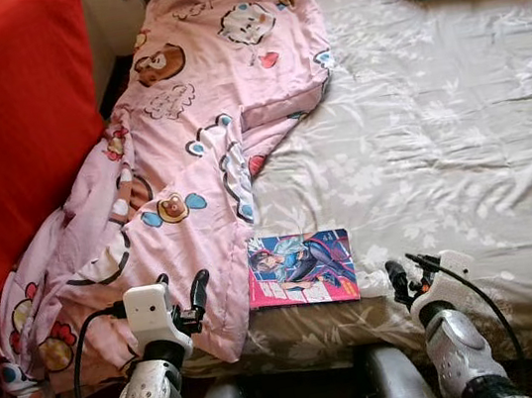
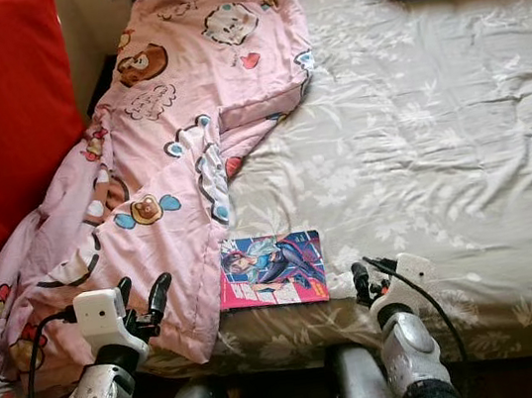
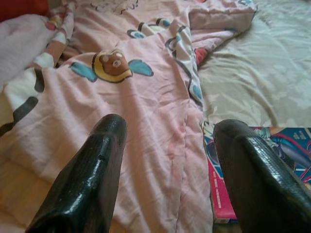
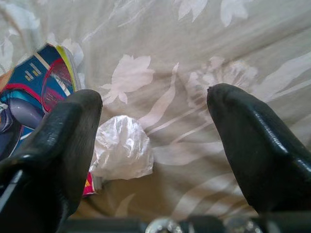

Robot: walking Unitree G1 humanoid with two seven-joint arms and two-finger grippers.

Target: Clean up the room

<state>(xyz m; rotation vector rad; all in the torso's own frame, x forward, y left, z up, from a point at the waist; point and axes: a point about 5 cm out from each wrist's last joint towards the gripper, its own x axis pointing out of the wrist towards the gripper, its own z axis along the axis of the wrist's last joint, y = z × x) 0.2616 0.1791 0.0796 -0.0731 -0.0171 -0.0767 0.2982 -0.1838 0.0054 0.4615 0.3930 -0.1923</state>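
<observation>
— So, where is the rubbish to clear?
— A crumpled plastic wrapper [image 4: 121, 148] lies on the bed [image 1: 437, 133], touching the comic book [image 1: 302, 269].
— And the pincers?
— The right pincer [image 4: 153, 141] is apart, aimed at it; the left pincer [image 3: 167, 160], also apart, hovers over the pink blanket [image 1: 184, 121].

Both silver arms reach forward from the lower edge of the head views, wrists raised; the left gripper [image 1: 183, 299] points ahead with its two black fingers [image 3: 85, 179] spread wide apart; the right gripper [image 1: 405, 275] is held likewise, its fingers [image 4: 257, 150] parted, a black cable looping along each forearm.
</observation>
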